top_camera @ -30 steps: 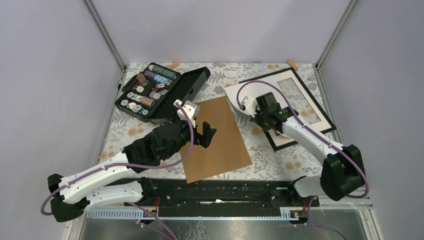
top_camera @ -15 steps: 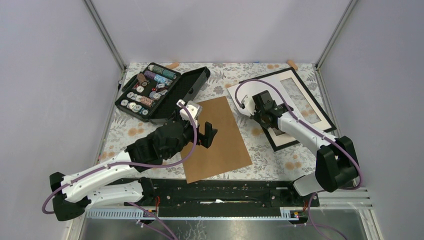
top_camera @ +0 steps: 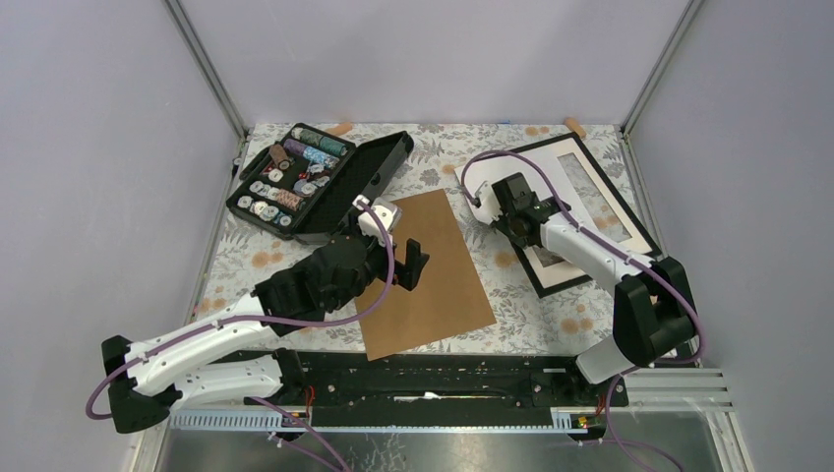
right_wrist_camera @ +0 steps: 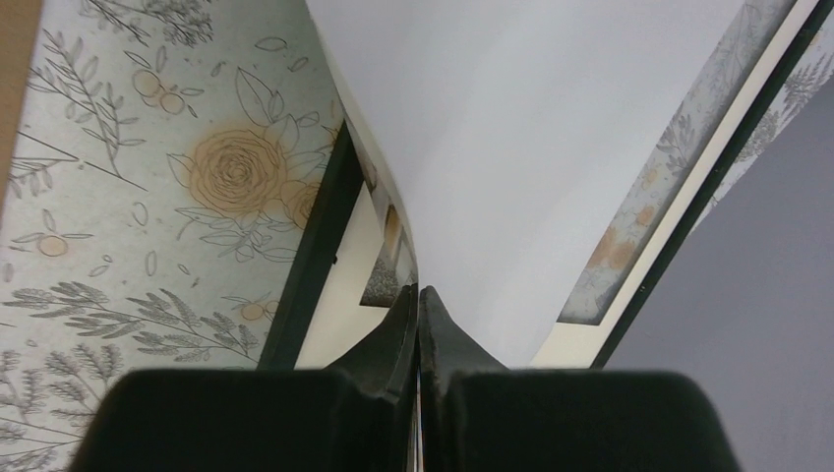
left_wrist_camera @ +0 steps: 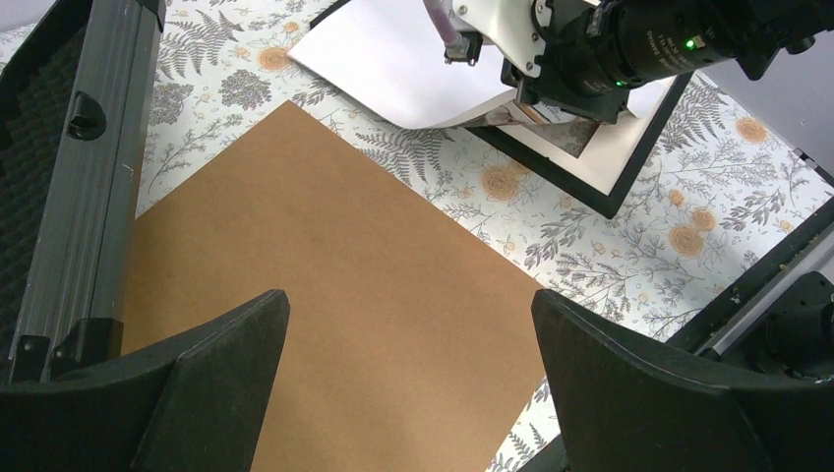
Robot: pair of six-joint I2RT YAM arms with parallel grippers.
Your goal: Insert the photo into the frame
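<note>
Right gripper fingers pressed together on the photo's edge. The sheet is curled with its white back up, hanging over the left edge of the frame. The frame lies flat at the far right of the floral tabletop. Left gripper is spread wide and empty, hovering above the brown backing board beside the thread spool case.

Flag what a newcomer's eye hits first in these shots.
The right gripper pinches the photo, white back up, so that it curls over the black frame at the far right. At centre, the left gripper hangs open over the brown backing board. The open case of thread spools sits at the far left, a patch of colour.
</note>
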